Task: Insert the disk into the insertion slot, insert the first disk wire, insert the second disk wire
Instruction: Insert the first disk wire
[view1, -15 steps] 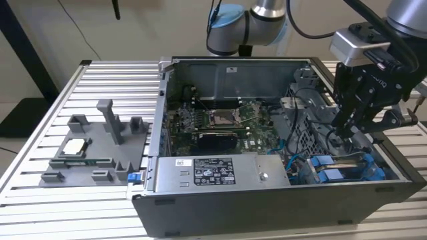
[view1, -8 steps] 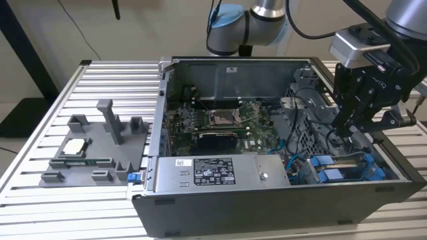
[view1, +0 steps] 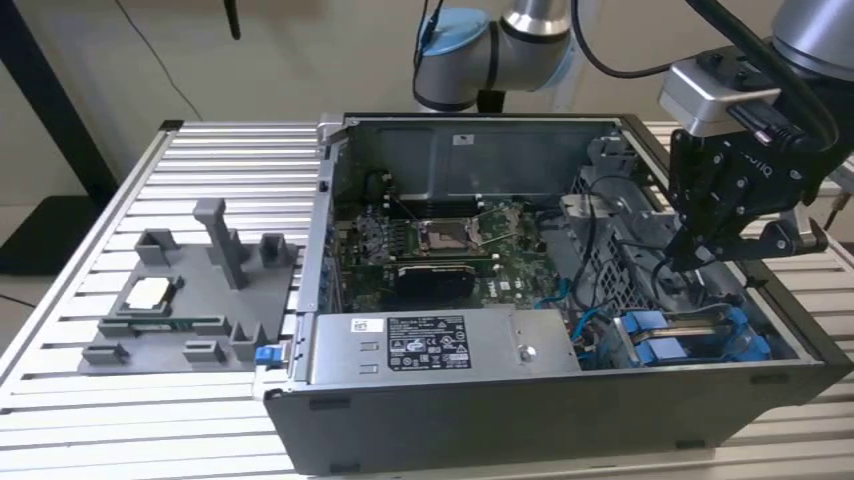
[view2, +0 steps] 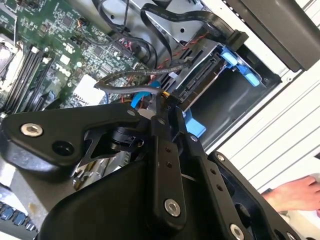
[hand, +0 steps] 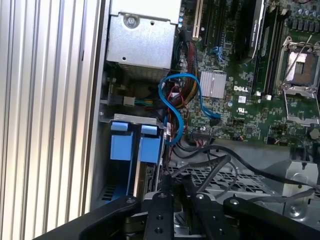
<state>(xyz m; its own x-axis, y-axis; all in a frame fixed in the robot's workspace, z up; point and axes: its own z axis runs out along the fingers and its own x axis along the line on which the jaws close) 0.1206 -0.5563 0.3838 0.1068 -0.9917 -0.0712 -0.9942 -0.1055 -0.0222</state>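
Exterior view, from its left to its right. The slatted metal table (view1: 200, 150) carries a grey fixture tray (view1: 187, 300) at the view's left, with small parts resting on it. Just beside the tray stands the open computer case (view1: 534, 420). The motherboard (view1: 441, 240) lies flat inside the case, and the grey labelled power-supply box (view1: 441, 345) sits along the near wall.

At the view's right, the gripper (view1: 687, 255) hangs inside the case opening, above the drive area in the near right corner. The disk (view1: 650, 340) is found there, its blue carrier frame seated in the insertion slot (hand: 131, 116) against the case wall and level with the bay.

In both wrist views the blue carrier tabs (hand: 135, 150) (view2: 240, 62) sit flush at the mouth of the bay. The gripper (view2: 164, 102) (hand: 166, 185) is poised near them, apart from the frame. Its fingers are pressed together at the tips, and in the second wrist view a thin dark wire (view2: 125, 87) runs into the pinch. Whether this wire's far end is plugged in cannot be made out.

In the first wrist view a blue cable (hand: 172, 92) loops between the bay and the motherboard, near a bundle of red and black leads.

In the second wrist view a person's hand (view2: 295, 192) rests on the table outside the case.
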